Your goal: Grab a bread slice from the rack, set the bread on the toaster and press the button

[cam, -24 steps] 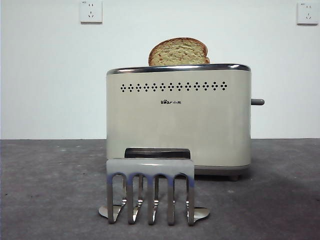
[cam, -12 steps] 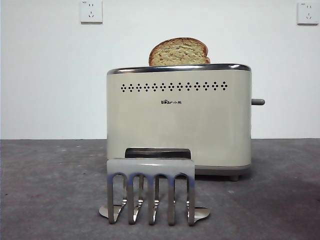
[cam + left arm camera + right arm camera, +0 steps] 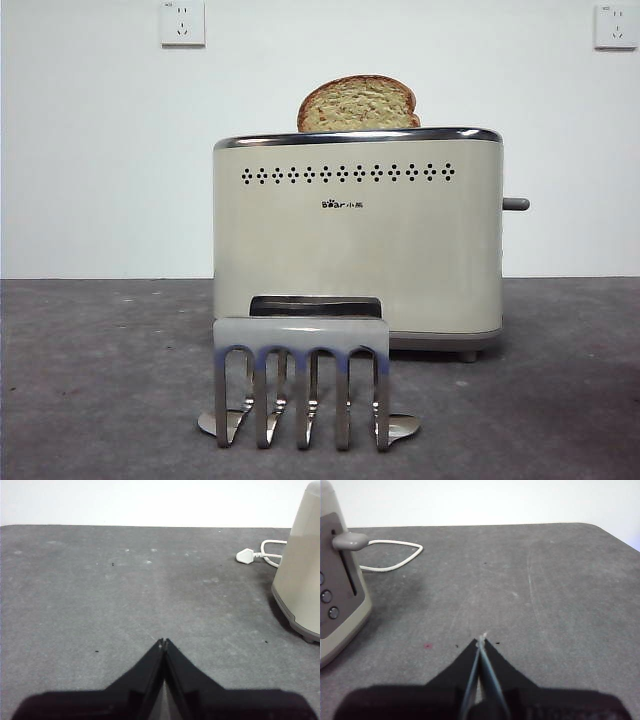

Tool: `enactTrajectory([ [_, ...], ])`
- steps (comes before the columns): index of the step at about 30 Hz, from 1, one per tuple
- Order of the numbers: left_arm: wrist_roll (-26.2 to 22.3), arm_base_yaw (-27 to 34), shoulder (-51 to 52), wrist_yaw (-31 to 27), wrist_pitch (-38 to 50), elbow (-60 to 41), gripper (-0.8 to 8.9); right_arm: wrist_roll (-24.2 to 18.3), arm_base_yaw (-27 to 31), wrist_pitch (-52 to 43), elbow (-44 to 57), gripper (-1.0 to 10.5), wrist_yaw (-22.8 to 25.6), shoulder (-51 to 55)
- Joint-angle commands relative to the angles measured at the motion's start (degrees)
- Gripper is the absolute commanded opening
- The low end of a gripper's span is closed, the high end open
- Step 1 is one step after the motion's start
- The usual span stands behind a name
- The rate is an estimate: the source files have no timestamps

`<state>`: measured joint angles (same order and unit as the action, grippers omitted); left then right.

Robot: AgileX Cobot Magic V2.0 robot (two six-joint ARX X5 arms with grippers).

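Note:
The slice of bread (image 3: 357,104) stands upright in the top slot of the cream toaster (image 3: 357,240), its domed top above the chrome rim. In front of the toaster stands the metal rack (image 3: 300,375) with nothing between its prongs. The grey button (image 3: 515,204) sticks out from the toaster's right side; in the right wrist view the button (image 3: 350,541) sits near the top of its slot. My left gripper (image 3: 163,642) is shut over bare table beside the toaster (image 3: 300,580). My right gripper (image 3: 481,641) is shut over bare table, apart from the toaster (image 3: 337,600).
Two white wall sockets (image 3: 181,22) (image 3: 614,25) are on the wall behind. A white plug and cord (image 3: 255,556) lie on the grey table beyond the toaster, and the cord (image 3: 395,555) loops near the button side. The table's far right corner (image 3: 600,527) is rounded.

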<state>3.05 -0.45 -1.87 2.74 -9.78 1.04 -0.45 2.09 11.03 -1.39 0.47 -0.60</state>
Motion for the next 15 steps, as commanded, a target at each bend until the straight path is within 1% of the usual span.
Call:
enactTrajectory([
  [1, 0.2, -0.1, 0.0, 0.2, 0.4, -0.6, -0.03, -0.7, -0.9, -0.3, 0.6, 0.0, 0.2, 0.2],
  [4, 0.2, -0.1, 0.0, 0.2, 0.4, -0.6, -0.03, -1.9, -0.9, -0.3, 0.6, 0.0, 0.2, 0.2],
  [15, 0.2, -0.1, -0.3, 0.2, 0.4, -0.6, -0.03, -1.2, -0.9, -0.4, 0.5, 0.0, 1.0, 0.2],
])
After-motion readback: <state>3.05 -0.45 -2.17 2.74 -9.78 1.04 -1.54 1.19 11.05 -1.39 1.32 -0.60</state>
